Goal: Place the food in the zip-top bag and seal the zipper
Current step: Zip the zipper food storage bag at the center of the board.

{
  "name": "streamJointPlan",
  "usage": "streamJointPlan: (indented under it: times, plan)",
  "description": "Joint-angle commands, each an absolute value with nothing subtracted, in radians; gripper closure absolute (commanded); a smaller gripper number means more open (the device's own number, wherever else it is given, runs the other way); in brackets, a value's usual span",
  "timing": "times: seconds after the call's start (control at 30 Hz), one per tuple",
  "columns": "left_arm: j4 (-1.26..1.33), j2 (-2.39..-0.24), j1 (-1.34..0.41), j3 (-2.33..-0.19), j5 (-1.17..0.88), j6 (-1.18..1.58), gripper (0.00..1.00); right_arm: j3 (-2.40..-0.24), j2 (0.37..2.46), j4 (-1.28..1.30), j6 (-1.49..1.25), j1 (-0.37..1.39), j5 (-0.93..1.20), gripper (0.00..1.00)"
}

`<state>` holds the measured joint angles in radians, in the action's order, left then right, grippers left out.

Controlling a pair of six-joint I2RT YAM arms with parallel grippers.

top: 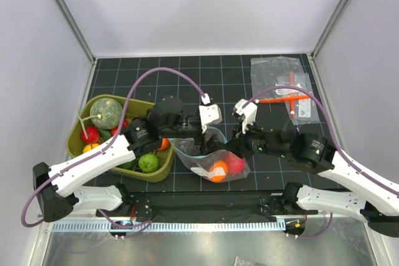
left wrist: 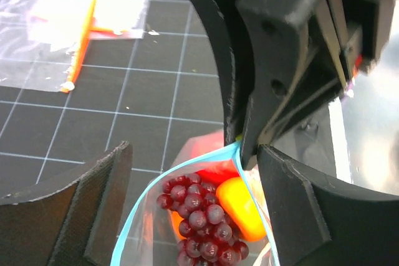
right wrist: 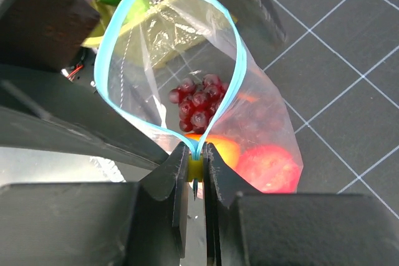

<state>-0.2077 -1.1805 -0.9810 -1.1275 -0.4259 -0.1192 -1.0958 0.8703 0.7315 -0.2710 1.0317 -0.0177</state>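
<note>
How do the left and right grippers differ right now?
The left gripper is open and holds nothing; the right gripper is shut on the zipper. The left hangs over the open bag; the right pinches its mouth's end. Both are at the bag.

Bright, even overhead light; faint soft shadows on tabletop (top: 206,73). Glare on far packets (top: 277,70) and near metal edge (top: 199,247). Left wrist view: top edge blown out, left hand (left wrist: 193,175) close, slightly blurred. Right wrist view: right hand (right wrist: 195,172) dark, bag (right wrist: 268,116) sharp.
</note>
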Motion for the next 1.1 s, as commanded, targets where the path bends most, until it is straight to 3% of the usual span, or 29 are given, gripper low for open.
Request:
streamJointPlan:
  times: [0.0,0.17,0.37,0.47,0.5,0.6,0.7,0.73,0.83,1.07]
  plan:
    - [-0.233,-1.181,-0.985,-1.138,-0.494,-0.184,0.17,-1.147,0.842,0.703,-0.247,1.031,0.04,0.99]
    - [-0.23,-1.192,-0.992,-1.103,-0.532,-0.251,0.28,-1.157,0.825,0.715,-0.236,1.031,0.058,0.99]
    - [-0.261,-1.213,-1.008,-1.085,-0.517,-0.291,0.51,-1.155,0.815,0.719,-0.216,1.031,0.069,0.99]
    - [-0.282,-1.229,-1.011,-1.091,-0.479,-0.299,0.8,-1.152,0.808,0.709,-0.203,1.031,0.077,0.99]
    - [-0.3,-1.239,-1.011,-1.1,-0.46,-0.299,1.0,-1.152,0.807,0.707,-0.199,1.031,0.077,0.99]
    - [-0.31,-1.244,-1.015,-1.111,-0.365,-0.27,1.0,-1.132,0.781,0.671,-0.183,1.031,0.084,0.96]
    - [-0.293,-1.229,-1.015,-1.098,-0.36,-0.258,1.0,-1.068,0.734,0.582,-0.164,1.031,0.101,0.64]
    - [-0.287,-1.22,-1.015,-1.092,-0.365,-0.253,1.0,-1.025,0.723,0.531,-0.158,1.031,0.11,0.45]
    - [-0.229,-1.163,-1.015,-1.042,-0.394,-0.242,1.0,-0.924,0.669,0.418,-0.149,1.032,0.1,0.3]
    - [-0.166,-1.077,-1.015,-0.985,-0.434,-0.212,1.0,-0.758,0.601,0.241,-0.15,1.031,0.066,0.31]
